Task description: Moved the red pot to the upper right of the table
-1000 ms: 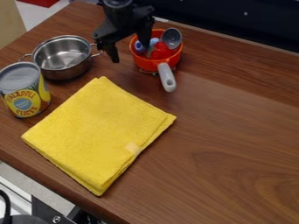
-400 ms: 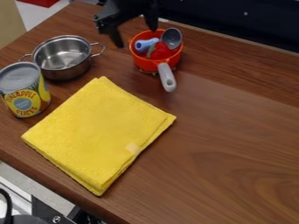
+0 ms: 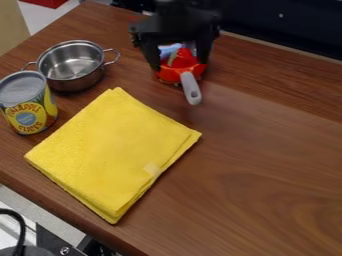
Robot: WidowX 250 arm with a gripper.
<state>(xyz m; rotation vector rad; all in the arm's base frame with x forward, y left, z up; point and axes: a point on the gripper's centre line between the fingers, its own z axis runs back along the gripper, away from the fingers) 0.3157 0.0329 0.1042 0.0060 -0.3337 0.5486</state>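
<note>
My gripper (image 3: 179, 65) hangs over the red pot at the upper middle of the table. Its two fingers stand wide apart, one at the pot's left side and one at its right, and they hide parts of the rim. Whether they touch the pot I cannot tell. The red pot (image 3: 171, 75) is upright, its grey handle pointing toward the front. Inside it are a red strawberry-like piece (image 3: 182, 59) and a light blue item (image 3: 168, 50).
A steel pot (image 3: 71, 65) with two handles stands left of the red pot. The pineapple can (image 3: 28, 103) is at the left edge. A folded yellow towel (image 3: 113, 150) lies at the left centre. A dark wall (image 3: 287, 30) borders the table's back.
The gripper has moved right from between the two pots to over the red pot, its fingers now at both sides. The red pot has stayed in place.
</note>
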